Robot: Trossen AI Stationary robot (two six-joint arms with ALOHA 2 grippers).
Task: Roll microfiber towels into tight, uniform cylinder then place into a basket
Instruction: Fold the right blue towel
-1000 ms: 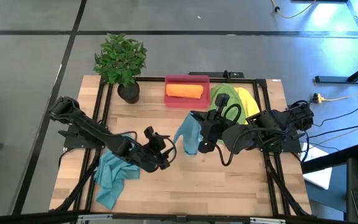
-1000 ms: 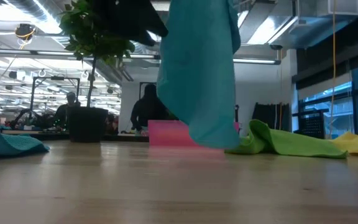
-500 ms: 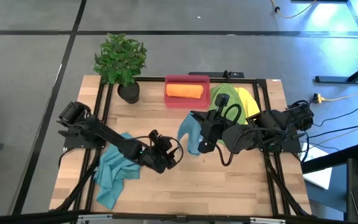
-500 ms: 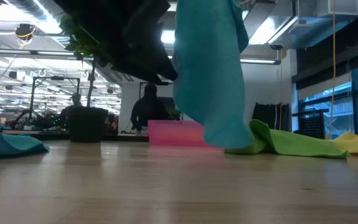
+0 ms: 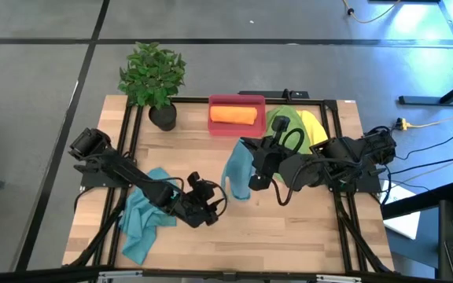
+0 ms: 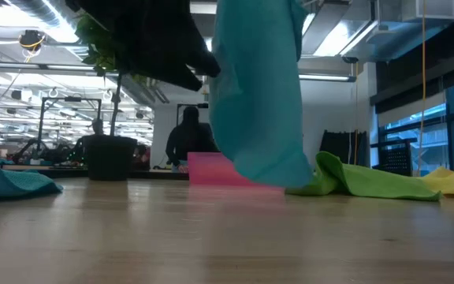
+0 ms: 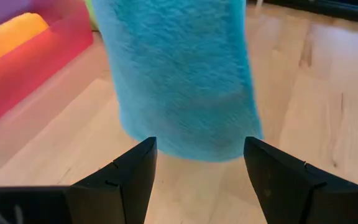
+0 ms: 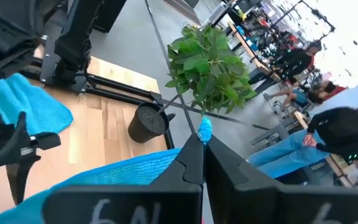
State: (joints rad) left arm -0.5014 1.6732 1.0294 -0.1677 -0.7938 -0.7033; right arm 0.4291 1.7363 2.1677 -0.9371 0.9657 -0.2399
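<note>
Teal towel [image 5: 237, 173] hanging from clamped right gripper [image 5: 248, 148], before wide-spread left gripper [image 5: 220, 206].

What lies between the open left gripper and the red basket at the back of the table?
The hanging blue towel, held by the right gripper, hangs between the left gripper and basket; the left wrist view shows it.

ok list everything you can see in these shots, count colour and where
hanging towel: 1, teal-blue, held up above mid-table
crumpled towel: 1, teal-blue, table's left side
rolled towel: 1, orange, inside the basket
green towel: 1, heaped right of the basket
yellow towel: 1, beside the green one
basket: 1, red-pink, far edge, centre
plant: 1, green in black pot, far left corner
table: 1, light wood
people: several, background in the right wrist view
left end effector: open, facing the hanging towel's lower edge
right end effector: shut on hanging towel
</note>
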